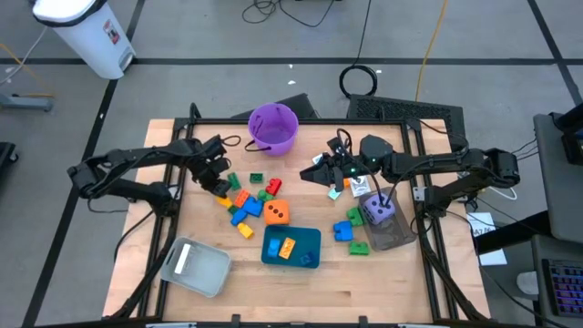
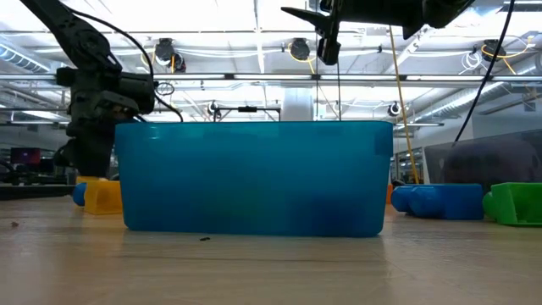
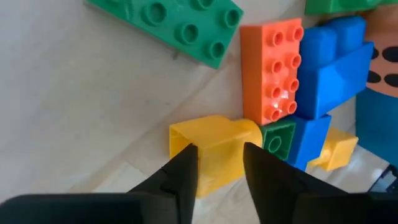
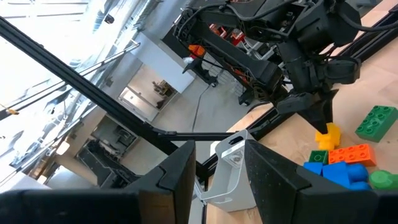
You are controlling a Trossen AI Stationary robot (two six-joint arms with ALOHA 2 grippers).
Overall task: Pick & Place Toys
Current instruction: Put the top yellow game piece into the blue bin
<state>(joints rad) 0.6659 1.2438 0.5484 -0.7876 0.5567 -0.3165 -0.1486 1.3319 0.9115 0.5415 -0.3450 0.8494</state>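
My left gripper [image 1: 219, 182] is open and points down at a yellow brick [image 3: 208, 146] at the left end of a cluster of bricks [image 1: 248, 202]. Its fingers stand low over the brick's two sides. An orange brick [image 3: 273, 68], blue bricks [image 3: 329, 71] and green bricks [image 3: 168, 22] lie beside it on the table. An orange die [image 1: 276, 212] sits right of the cluster. A purple die [image 1: 377, 212] lies in the clear tray [image 1: 393, 235]. My right gripper [image 1: 321, 171] is open and empty, raised level over the table's middle, pointing left. My left gripper comes at the yellow brick [image 3: 217, 155] from above, one finger [image 3: 186, 171] on each side of it. The brick lies on the table. I cannot tell whether the fingers touch it.
A purple bucket [image 1: 273, 128] stands at the far middle. A teal tray [image 1: 310, 239] with an orange and a blue brick sits near the front, and a grey tray [image 1: 196, 267] at the front left. White-and-blue cards [image 1: 359, 187] and blue and green bricks [image 1: 351, 232] lie by the clear tray.
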